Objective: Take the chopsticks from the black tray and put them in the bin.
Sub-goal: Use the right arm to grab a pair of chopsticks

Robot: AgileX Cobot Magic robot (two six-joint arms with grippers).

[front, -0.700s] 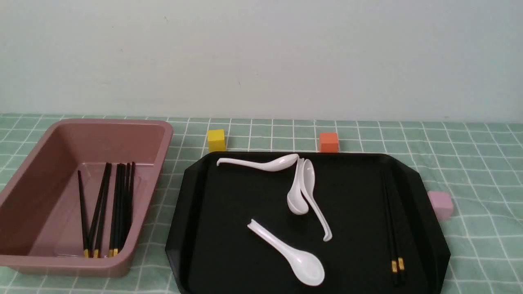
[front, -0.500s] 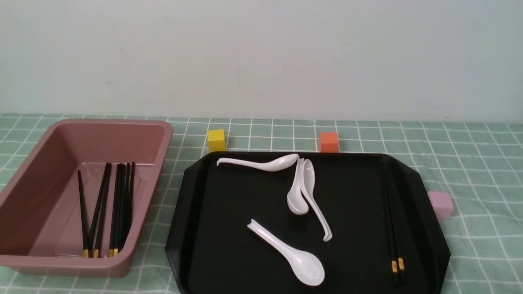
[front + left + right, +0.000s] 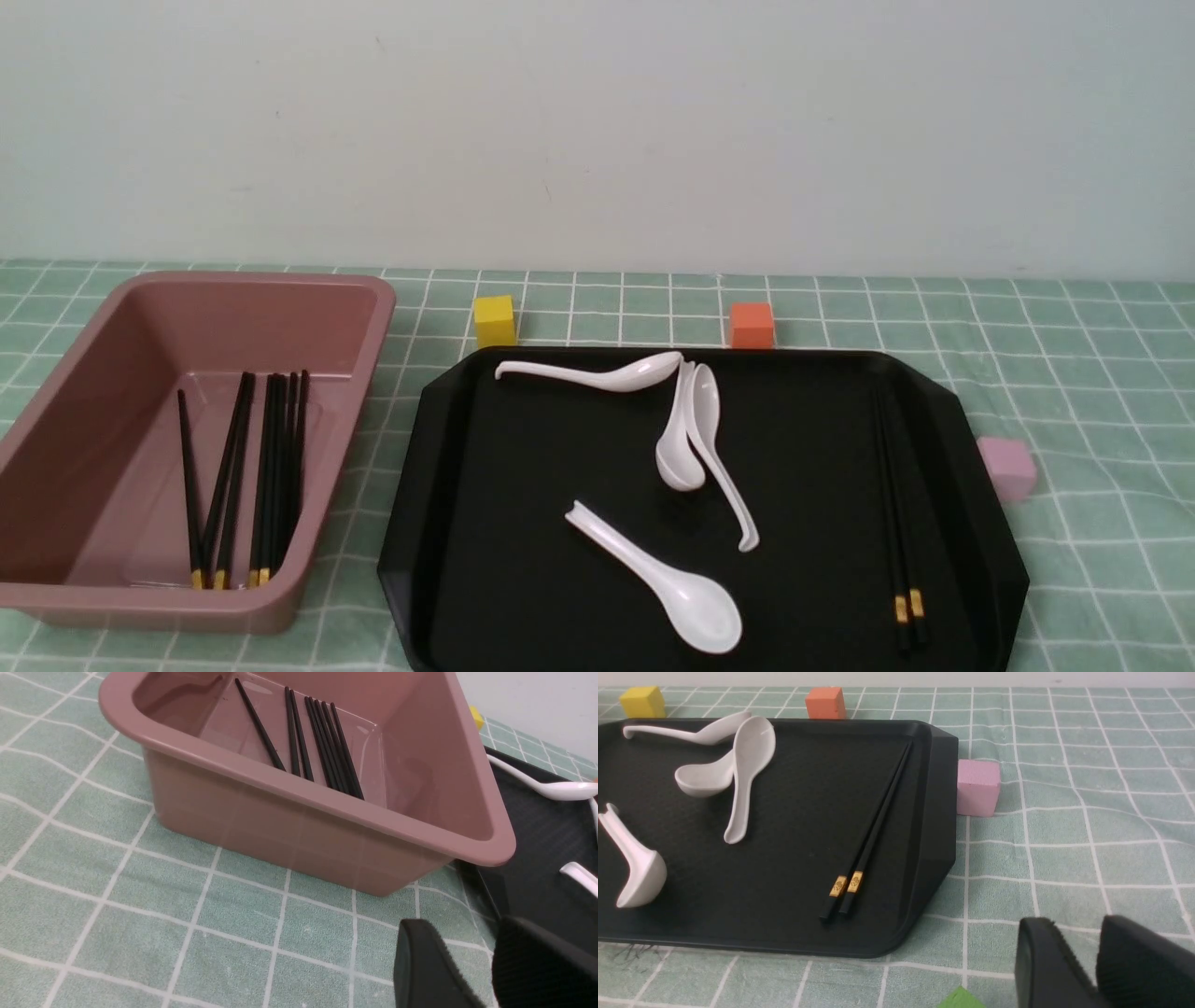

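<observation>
A green checked cloth [image 3: 1074,392] covers the whole lower half of the front view. On it the black tray [image 3: 822,448] fills the lower centre and right, and the bin [image 3: 84,373] sits at lower left, close beside the tray. The left gripper [image 3: 462,928] hangs over the cloth near a corner of the bin, and the right gripper [image 3: 1076,926] over the cloth off the tray's right edge. Each has its fingers a narrow gap apart with nothing between them. Four white spoons [image 3: 695,607] lie across the tray's middle. The chopsticks [image 3: 893,509] lie side by side along the tray's right edge, yellow bands toward the bottom of the frame. A bundle of black sticks [image 3: 271,476] lies in the bin. A yellow cube [image 3: 495,320] and an orange cube [image 3: 752,325] stand just above the tray, and a pink cube [image 3: 1006,469] at its right.
</observation>
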